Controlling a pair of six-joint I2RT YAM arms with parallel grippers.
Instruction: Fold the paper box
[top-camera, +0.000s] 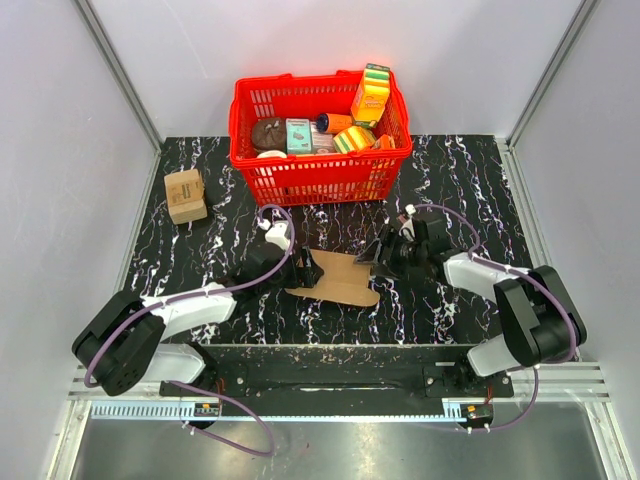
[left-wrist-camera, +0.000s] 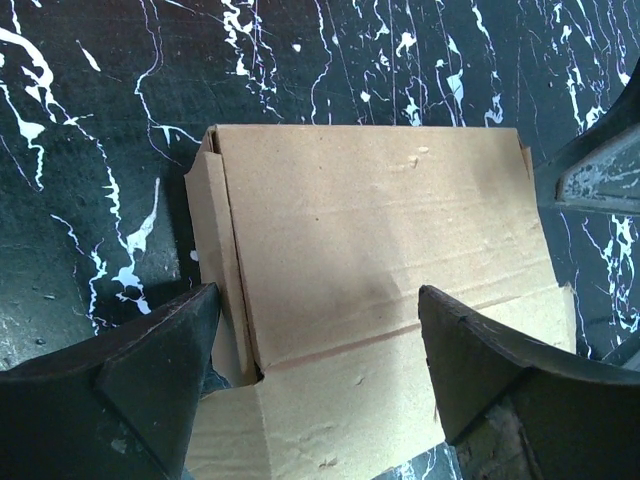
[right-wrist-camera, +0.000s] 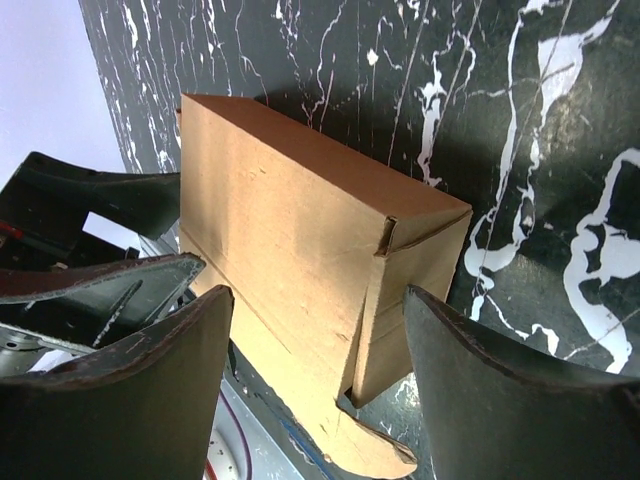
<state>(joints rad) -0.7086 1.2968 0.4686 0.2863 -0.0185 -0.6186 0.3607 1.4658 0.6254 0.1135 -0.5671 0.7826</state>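
The paper box (top-camera: 340, 278) is plain brown cardboard, partly folded, lying on the black marbled table between both grippers. My left gripper (top-camera: 306, 268) is at its left end, and my right gripper (top-camera: 376, 256) is at its right end. In the left wrist view, the open left gripper (left-wrist-camera: 318, 300) straddles the box's flat panel (left-wrist-camera: 370, 230), with a side flap raised on the left. In the right wrist view, the open right gripper (right-wrist-camera: 318, 300) straddles the box's raised corner (right-wrist-camera: 300, 240), and a rounded flap lies below.
A red basket (top-camera: 320, 178) full of colourful packages stands at the back centre. A small tan printed box (top-camera: 186, 194) sits at the back left. Grey walls close in both sides. The arm bases and a metal rail run along the near edge.
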